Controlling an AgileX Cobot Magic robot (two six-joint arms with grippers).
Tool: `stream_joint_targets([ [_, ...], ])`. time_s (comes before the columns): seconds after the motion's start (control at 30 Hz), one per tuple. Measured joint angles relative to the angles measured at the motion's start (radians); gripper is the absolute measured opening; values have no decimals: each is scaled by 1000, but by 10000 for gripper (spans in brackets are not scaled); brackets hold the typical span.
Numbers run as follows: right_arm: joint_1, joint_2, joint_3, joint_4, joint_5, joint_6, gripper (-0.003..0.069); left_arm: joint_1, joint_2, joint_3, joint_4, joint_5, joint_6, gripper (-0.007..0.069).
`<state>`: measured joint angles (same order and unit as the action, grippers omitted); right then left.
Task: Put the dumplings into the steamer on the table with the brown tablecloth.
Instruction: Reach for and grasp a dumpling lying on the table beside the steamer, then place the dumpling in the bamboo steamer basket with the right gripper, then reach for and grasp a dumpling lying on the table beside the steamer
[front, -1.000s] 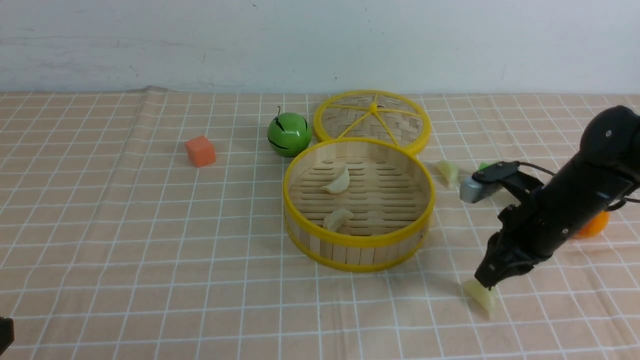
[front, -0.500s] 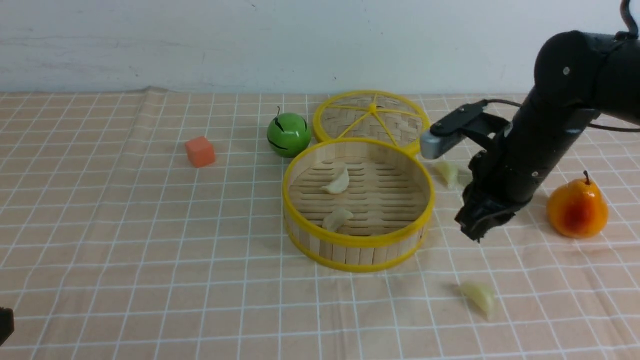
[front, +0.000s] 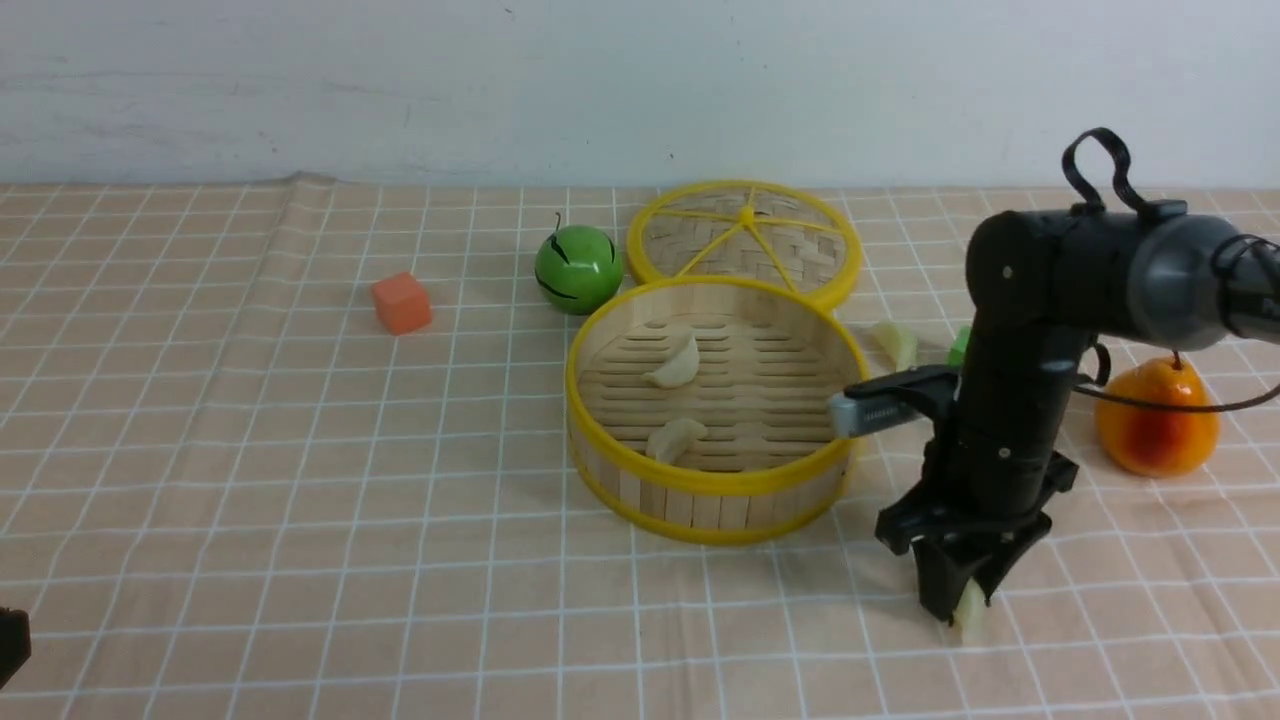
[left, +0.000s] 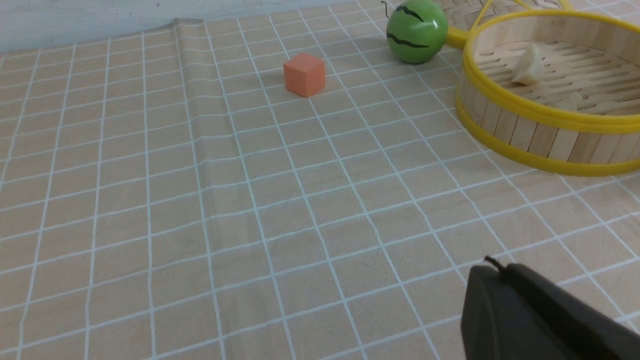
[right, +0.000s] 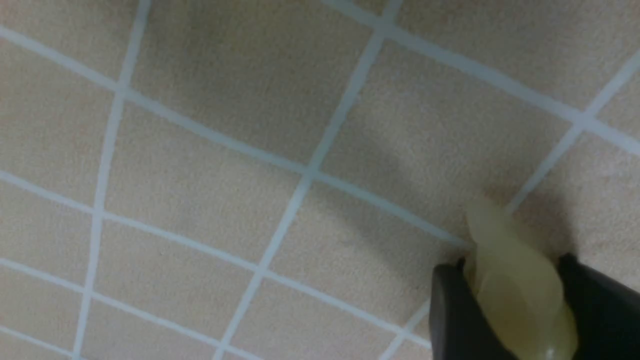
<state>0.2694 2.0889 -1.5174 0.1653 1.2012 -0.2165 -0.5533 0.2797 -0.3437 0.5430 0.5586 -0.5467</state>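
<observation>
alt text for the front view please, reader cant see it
The black right arm reaches down to the tan grid-lined tablecloth, its jaws straddling a pale crescent toy dumpling. Left of it and farther back, a round yellow-rimmed bamboo steamer holds two more dumplings; a fourth lies on the cloth right of the steamer.

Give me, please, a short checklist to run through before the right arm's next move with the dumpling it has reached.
1. Front dumpling between the right gripper's fingers: ok, one finger flanks each side in the right wrist view.
2. Grip closed firmly on it: cannot tell.
3. Front dumpling lifted off the tablecloth: not ok, it appears to rest there.
4. Steamer uncovered: ok, the lid lies behind it.
5. Room inside: ok, only two dumplings lie in it, with bare slats beside them.
</observation>
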Motion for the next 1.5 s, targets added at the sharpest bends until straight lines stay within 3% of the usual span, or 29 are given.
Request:
stream_joint_targets([
  [0.43, 38, -81, -257, 103, 14, -30, 242, 0, 0, 0, 1, -3, 0, -4],
  [0.63, 134, -45, -314, 130, -183, -251, 242, 0, 0, 0, 1, -3, -1, -3],
  [0.73, 141, 29, -314, 126, -241, -284, 242, 0, 0, 0, 0, -2, -1, -3],
  [0.87, 141, 84, -313, 99, -244, -231, 255, 0, 0, 0, 0, 8, -1, -2],
  [1.07, 141, 73, -364, 58, -213, -95, 467, 0, 0, 0, -7, 17, -1, 1],
  [1.17, 138, 57, -427, 15, -183, -80, 519, 0, 0, 0, -11, 19, -1, 4],
  [1.37, 46, 36, -561, -121, -253, 57, 539, 0, 0, 0, -7, 15, -1, 7],
  [1.5, -54, 84, -565, -124, -308, 156, 537, 0, 0, 0, -3, 12, -1, 12],
])
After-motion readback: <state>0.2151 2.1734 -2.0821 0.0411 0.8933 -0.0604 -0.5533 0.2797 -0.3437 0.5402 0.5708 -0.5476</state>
